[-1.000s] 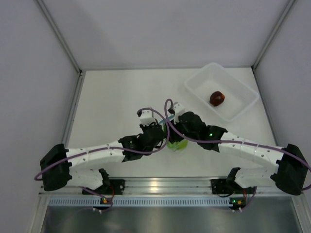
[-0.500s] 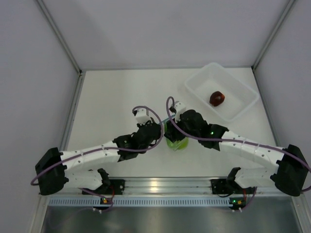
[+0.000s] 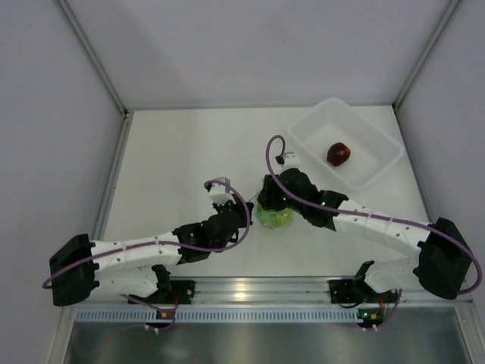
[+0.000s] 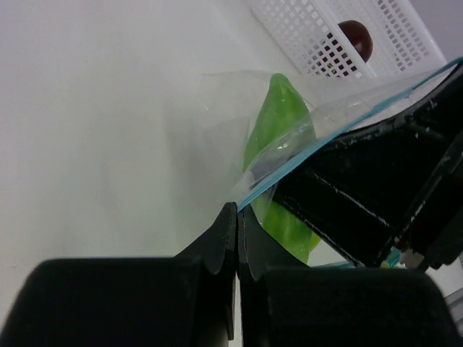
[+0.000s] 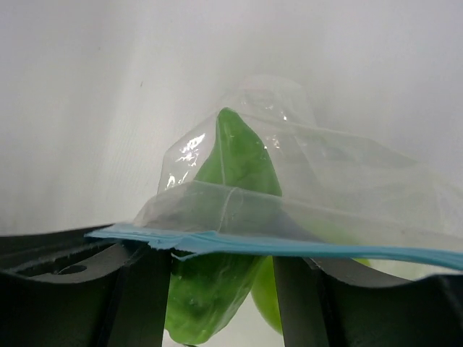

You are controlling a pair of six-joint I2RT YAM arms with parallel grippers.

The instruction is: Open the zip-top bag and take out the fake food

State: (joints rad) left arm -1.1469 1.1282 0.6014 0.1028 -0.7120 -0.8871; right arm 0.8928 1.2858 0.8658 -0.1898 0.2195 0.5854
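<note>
Newly moved: left arm (image 3: 144, 246) pulled back toward its base, right wrist (image 3: 292, 182) swung nearer the tray (image 3: 318, 133).
Bag (image 3: 274, 216): centre, between the grippers, green fruit (image 4: 278, 130) inside.
Left gripper (image 4: 236, 217): closed flat on the bag's edge.
Right gripper (image 5: 221, 260): fingers apart, blue zip strip (image 5: 289, 246) across them, green fruit in the gap; grip unclear.
Red fruit (image 3: 338, 153): in the tray.
Surface: white table (image 3: 174, 167), grey walls (image 3: 250, 45).

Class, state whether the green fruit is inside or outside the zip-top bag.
Inside: the green fruit lies behind the clear plastic of the zip-top bag in both wrist views.
</note>
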